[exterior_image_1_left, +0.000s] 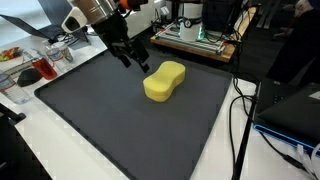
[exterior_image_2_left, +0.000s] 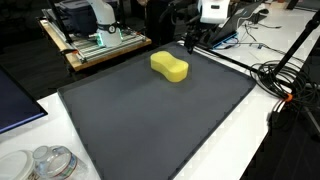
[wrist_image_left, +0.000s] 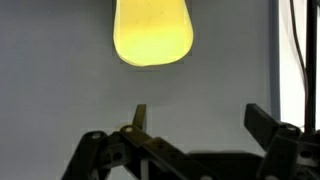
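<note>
Jaws spread wide, nothing between them. In the wrist view only the two fingertips (wrist_image_left: 262, 122) and dark linkage show along the bottom edge, the rest cut off. They hang over a dark grey mat (wrist_image_left: 60, 90), matte and flat with a fine grain. Just ahead of the jaws lies the sponge (wrist_image_left: 153, 35), apart from them. It is yellow, soft-edged and washed out by glare, and its far part is cut by the top edge of that view. Both exterior views show the sponge (exterior_image_1_left: 165, 81) whole: a porous block with rounded ends and a pinched waist, lying flat near the middle of the mat's far half (exterior_image_2_left: 170, 67). No label or print can be read on it. The arm (exterior_image_1_left: 100, 15) comes in from above, its upper part out of frame. In an exterior view the jaws merge with the dark background and are hard to make out. The mat rests on a white tabletop (exterior_image_2_left: 270, 150). Black cables (exterior_image_2_left: 285, 80) trail along one side. Clear jars (exterior_image_2_left: 45, 163) sit at a near corner, partly cut off. Beyond the mat is a wooden board (exterior_image_2_left: 100, 45) with a white robot arm base on a metal frame.
</note>
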